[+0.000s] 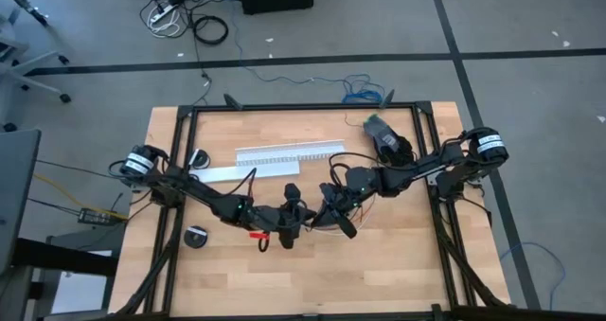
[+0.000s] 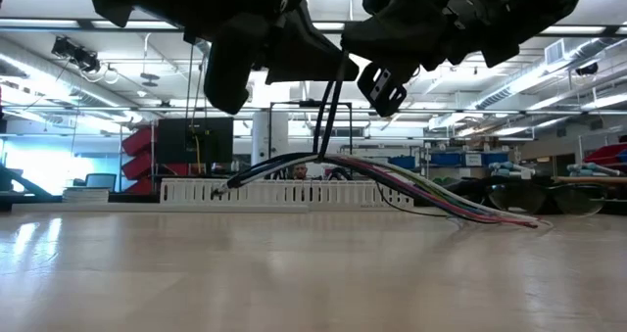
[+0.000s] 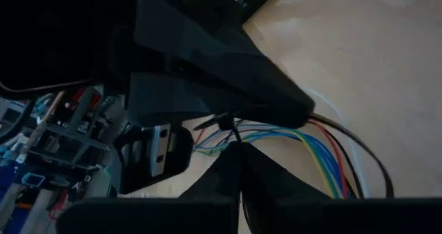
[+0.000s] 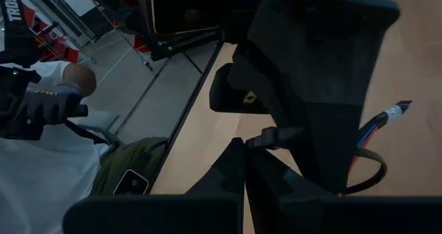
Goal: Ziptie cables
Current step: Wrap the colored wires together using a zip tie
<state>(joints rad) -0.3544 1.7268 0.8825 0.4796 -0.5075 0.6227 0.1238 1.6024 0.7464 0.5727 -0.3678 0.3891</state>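
Note:
The cables (image 2: pixel 411 183), thin grey, blue, purple and orange wires, arch above the table's middle with only the right end lying on the wood. The black ziptie (image 2: pixel 327 117) loops round the bundle's raised middle and runs up to both grippers. My left gripper (image 1: pixel 301 219) and my right gripper (image 1: pixel 322 215) meet tip to tip above the bundle, each shut on the ziptie. In the left wrist view the coloured cables (image 3: pixel 321 154) run just beyond my shut fingers. My left gripper pinches the ziptie's thin strip (image 3: pixel 234 129) between its two fingertips, coming nearly level from the table's left. The strip runs on toward the cable bundle. My right gripper pinches a short black end of the ziptie (image 4: pixel 275 136) between its fingertips, coming nearly level from the table's right. The cable bundle hangs in the loop below, its middle lifted and only its right end on the table.
A long white slotted channel (image 1: pixel 289 153) lies behind the cables, with a flat white strip (image 1: pixel 227 172) beside it. Two black round pieces (image 1: pixel 196 237) sit at the left, and a small red thing (image 1: pixel 258 234) lies under the left arm. A person (image 4: pixel 41 130) stands beyond the table.

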